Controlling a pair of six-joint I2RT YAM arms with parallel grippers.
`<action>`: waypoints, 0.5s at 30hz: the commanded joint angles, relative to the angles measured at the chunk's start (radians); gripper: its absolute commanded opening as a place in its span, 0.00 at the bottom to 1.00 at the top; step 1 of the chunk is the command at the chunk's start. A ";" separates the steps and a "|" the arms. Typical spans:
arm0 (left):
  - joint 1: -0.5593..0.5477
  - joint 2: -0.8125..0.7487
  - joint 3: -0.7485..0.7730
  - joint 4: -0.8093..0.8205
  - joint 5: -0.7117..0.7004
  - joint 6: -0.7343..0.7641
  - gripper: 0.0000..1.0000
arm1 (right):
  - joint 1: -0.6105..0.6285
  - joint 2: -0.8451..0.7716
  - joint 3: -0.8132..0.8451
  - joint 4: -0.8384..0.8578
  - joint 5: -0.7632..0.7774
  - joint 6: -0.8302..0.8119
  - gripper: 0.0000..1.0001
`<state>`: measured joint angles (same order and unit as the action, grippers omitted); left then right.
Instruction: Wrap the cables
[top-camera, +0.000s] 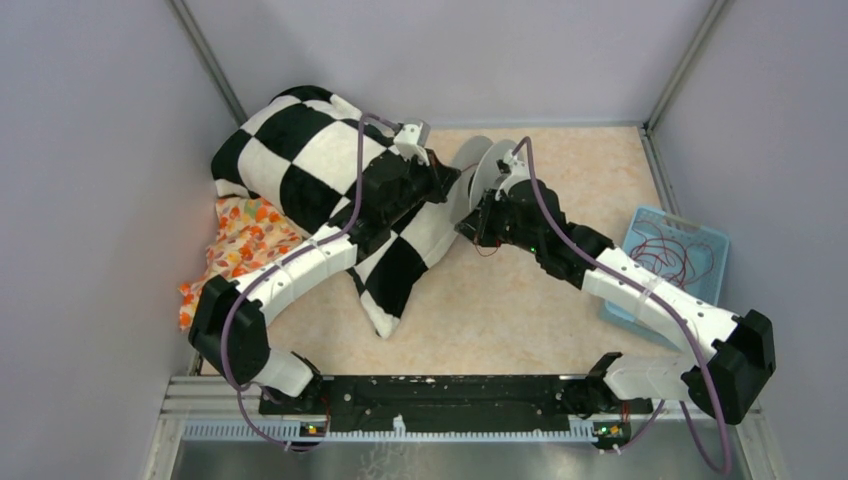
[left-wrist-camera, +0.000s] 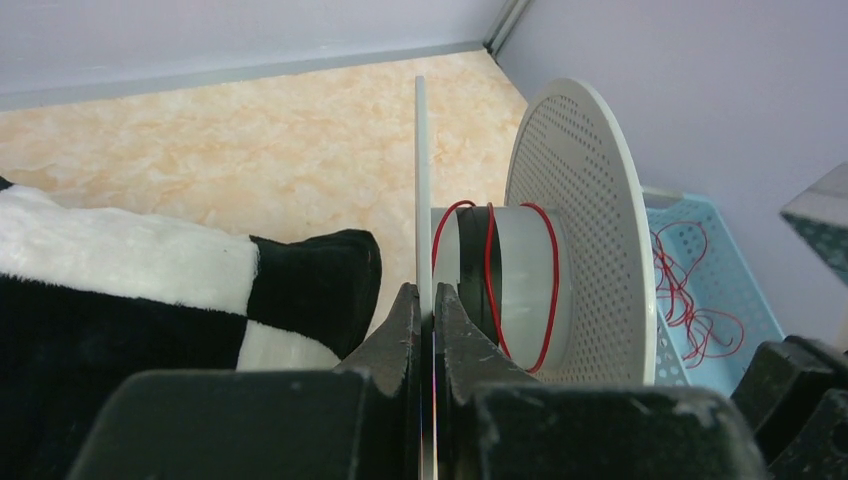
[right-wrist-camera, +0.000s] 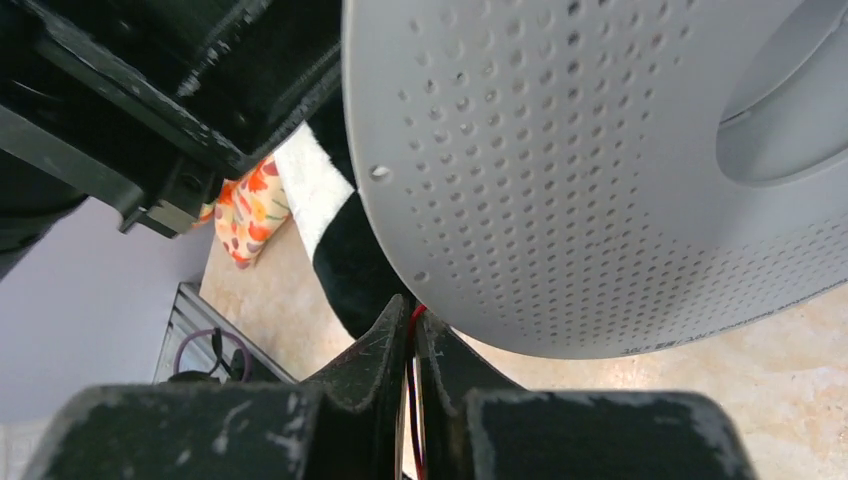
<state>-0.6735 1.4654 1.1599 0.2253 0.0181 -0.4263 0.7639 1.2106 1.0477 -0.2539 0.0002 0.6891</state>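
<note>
My left end effector (left-wrist-camera: 424, 290) clamps the spool (left-wrist-camera: 580, 220) by its thin rim, axis lying level toward my right end effector (right-wrist-camera: 412, 305), which pinches the red cable (right-wrist-camera: 413, 315) just below the dotted rim. A few turns circle the hub.

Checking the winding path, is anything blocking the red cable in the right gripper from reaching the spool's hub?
Nothing visible: the right gripper pinches the cable at the spool rim, hub gap open.

Left arm (top-camera: 300, 265), right arm (top-camera: 650, 295): white shells, black joints; purple hoses (top-camera: 358, 160); scuffed black jaws.
</note>
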 joint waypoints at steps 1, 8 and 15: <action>-0.009 -0.041 -0.028 0.180 0.088 0.050 0.00 | 0.010 -0.032 0.042 0.045 0.060 0.003 0.07; -0.008 -0.024 -0.013 0.157 0.204 0.111 0.00 | 0.002 -0.035 0.055 0.016 0.081 0.008 0.16; -0.008 -0.048 -0.018 0.124 0.256 0.173 0.00 | -0.048 -0.090 -0.003 0.073 0.038 0.055 0.24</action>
<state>-0.6720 1.4658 1.1271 0.2543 0.1703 -0.2878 0.7616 1.1706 1.0489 -0.2508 0.0067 0.7177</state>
